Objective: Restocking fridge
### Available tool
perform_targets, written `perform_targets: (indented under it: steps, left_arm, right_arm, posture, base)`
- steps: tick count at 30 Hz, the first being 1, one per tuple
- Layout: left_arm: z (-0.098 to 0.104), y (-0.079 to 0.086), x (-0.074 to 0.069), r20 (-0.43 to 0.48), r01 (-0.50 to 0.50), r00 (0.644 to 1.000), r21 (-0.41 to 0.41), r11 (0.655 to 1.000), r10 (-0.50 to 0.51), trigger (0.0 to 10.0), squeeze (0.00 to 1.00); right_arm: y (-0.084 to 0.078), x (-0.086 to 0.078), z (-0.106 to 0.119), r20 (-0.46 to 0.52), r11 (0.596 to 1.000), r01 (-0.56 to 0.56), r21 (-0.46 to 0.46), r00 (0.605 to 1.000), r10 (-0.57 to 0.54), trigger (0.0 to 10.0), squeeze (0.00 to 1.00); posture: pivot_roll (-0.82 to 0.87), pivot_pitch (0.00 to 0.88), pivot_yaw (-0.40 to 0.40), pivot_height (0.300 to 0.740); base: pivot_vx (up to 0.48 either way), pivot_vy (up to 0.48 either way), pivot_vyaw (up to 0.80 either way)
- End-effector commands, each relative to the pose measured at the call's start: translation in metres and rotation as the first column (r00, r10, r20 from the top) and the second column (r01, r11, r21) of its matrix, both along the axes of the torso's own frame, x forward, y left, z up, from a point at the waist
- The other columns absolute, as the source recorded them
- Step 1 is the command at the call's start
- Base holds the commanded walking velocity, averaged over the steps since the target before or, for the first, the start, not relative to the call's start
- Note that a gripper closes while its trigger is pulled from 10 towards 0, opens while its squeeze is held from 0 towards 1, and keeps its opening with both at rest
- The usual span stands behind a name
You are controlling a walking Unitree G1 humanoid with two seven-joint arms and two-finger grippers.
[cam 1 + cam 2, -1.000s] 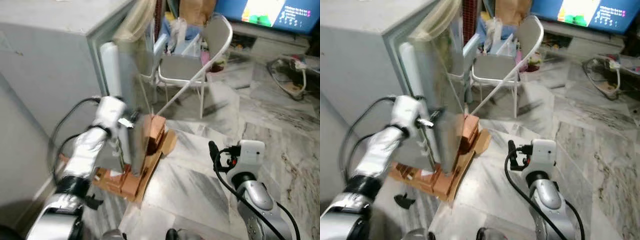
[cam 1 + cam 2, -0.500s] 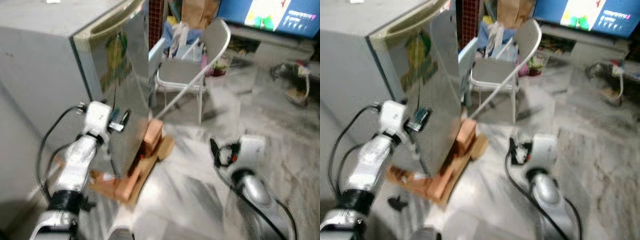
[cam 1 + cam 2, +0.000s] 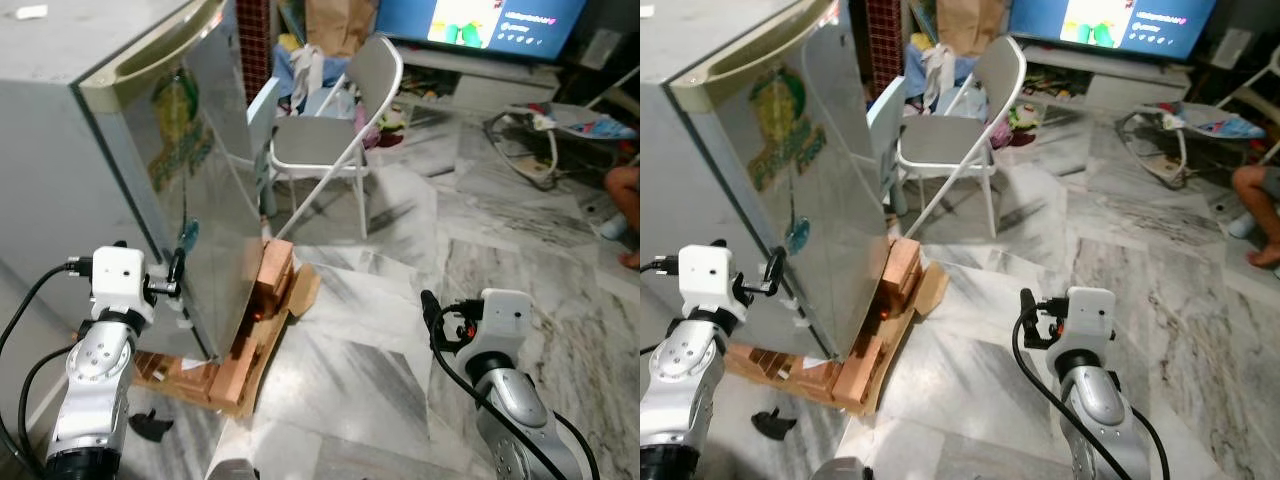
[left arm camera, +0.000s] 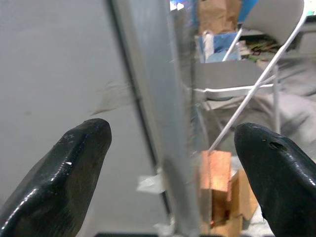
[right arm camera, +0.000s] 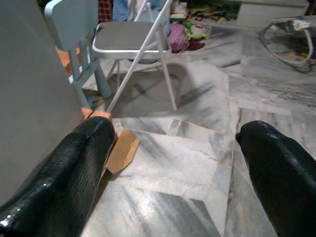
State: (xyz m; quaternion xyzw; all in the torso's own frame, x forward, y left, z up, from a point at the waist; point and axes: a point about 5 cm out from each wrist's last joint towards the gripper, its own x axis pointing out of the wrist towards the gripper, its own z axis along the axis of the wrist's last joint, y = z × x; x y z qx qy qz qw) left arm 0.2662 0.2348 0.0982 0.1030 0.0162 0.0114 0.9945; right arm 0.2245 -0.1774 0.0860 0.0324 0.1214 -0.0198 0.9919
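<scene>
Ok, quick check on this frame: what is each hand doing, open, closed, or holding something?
Left hand: open, empty, fingers either side of the fridge door edge.
Right hand: open, empty, over the marble floor.

Grey folding chair (image 3: 330, 140) standing on marble floor (image 3: 400, 300). Behind the chair: brown paper bag (image 3: 335, 25) and lit screen (image 3: 470, 20). Nearby, orange bricks (image 3: 265, 290) lying on cardboard (image 3: 300, 290); person's leg (image 3: 622, 195) sitting well apart.

Fridge (image 3: 150, 170) on bricks (image 3: 262, 300) at left; chair (image 3: 330, 150) seemingly just behind.
</scene>
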Motion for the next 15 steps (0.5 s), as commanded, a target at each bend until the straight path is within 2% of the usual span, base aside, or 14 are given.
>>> perform_targets:
  steps: [1, 4, 8, 12, 14, 15]
  left_arm:
    - [0.007, 0.001, -0.002, 0.016, 0.002, 1.000, 0.019, 1.000, -0.003, 10.0, 0.00]
    - [0.008, -0.002, -0.007, 0.018, 0.006, 1.000, 0.029, 1.000, -0.007, 10.0, 0.00]
    - [0.004, -0.021, -0.023, -0.019, 0.128, 0.992, 0.058, 0.990, -0.127, 10.0, 0.00]
    - [0.001, -0.026, -0.021, -0.028, 0.126, 0.992, 0.027, 0.992, -0.125, 10.0, 0.00]
    - [0.002, -0.029, -0.020, -0.011, 0.126, 0.992, 0.036, 0.991, -0.126, 10.0, 0.00]
    - [0.002, -0.031, -0.018, -0.008, 0.126, 0.992, 0.036, 0.991, -0.126, 10.0, 0.00]
  right_arm:
    - [0.000, 0.003, 0.002, 0.016, 1.000, 0.008, -0.002, 1.000, -0.008, 10.0, 0.00]
    - [-0.002, 0.008, 0.004, 0.032, 1.000, 0.023, -0.002, 0.999, -0.023, 10.0, 0.00]
    - [-0.001, 0.013, 0.006, 0.061, 1.000, 0.022, -0.019, 0.998, -0.021, 10.0, 0.00]
    - [-0.001, 0.014, 0.004, 0.054, 0.999, 0.043, -0.004, 0.998, -0.043, 10.0, 0.00]
    - [-0.001, 0.014, 0.003, 0.052, 0.999, 0.045, -0.004, 0.998, -0.045, 10.0, 0.00]
    - [-0.001, 0.014, 0.002, 0.048, 0.999, 0.048, 0.001, 0.998, -0.048, 10.0, 0.00]
  posture:
    - [0.14, 0.034, -0.030, 0.740]
    - [0.15, 0.029, -0.025, 0.740]
    - [0.15, 0.017, -0.002, 0.740]
    - [0.14, 0.018, -0.010, 0.740]
    - [0.14, 0.018, -0.010, 0.740]
    - [0.13, 0.020, -0.024, 0.740]
  base:
    - [0.000, 0.480, 0.00]
    - [0.000, 0.480, 0.00]
    - [0.000, 0.480, 0.00]
    - [0.000, 0.434, 0.00]
    - [0.000, 0.000, 0.00]
    - [0.000, 0.000, -0.80]
